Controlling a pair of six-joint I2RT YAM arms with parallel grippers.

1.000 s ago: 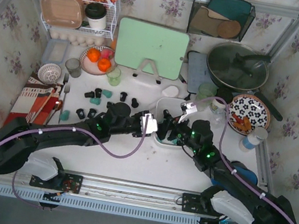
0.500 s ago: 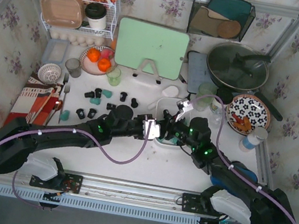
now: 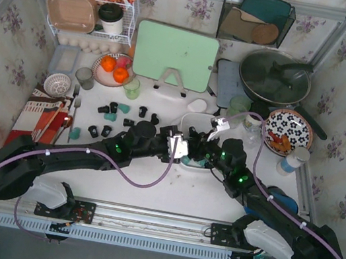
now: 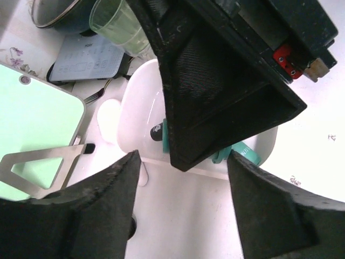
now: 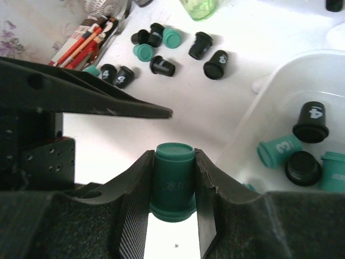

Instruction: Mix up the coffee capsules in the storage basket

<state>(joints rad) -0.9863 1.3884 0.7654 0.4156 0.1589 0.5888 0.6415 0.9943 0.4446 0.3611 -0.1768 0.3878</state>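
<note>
The right pincer (image 5: 172,164) grips one teal capsule (image 5: 172,186), a small tapered pod, just outside the left wall of the white basket (image 5: 253,108). The basket stands about the middle of the counter (image 3: 149,189), nearer its right edge. Only the right wrist view shows the black and teal capsules (image 5: 311,121) in the basket marked 3 and 4, while the left wrist view shows the left pincer (image 4: 183,162) spread wide, facing the right one.
</note>
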